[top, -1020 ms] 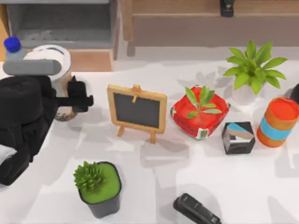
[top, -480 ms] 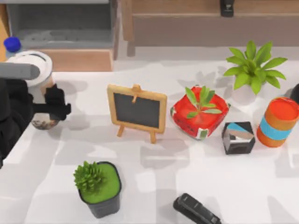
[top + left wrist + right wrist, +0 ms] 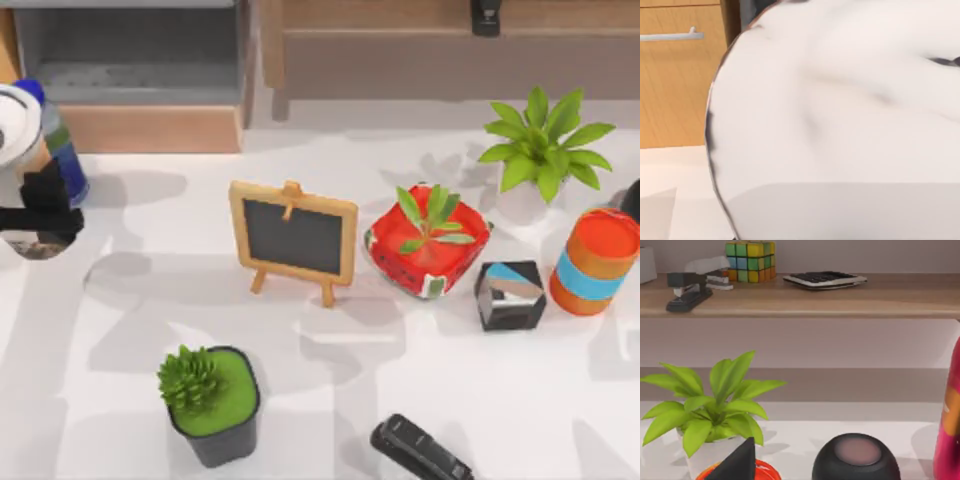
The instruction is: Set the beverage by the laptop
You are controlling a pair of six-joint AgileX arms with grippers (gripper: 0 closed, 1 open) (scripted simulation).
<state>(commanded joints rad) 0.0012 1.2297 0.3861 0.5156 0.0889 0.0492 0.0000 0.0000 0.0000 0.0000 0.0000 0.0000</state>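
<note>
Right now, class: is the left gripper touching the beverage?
Touching. In the top view the left gripper has dark fingers pressed against the beverage at the table's left edge.

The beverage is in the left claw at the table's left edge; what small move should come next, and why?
Probably keep the grip and carry the beverage slowly onward. The left claw is clamped on its side at the top view's far left, beside the blue-capped bottle. No laptop can be seen near it, so releasing now would likely be too early.
</note>
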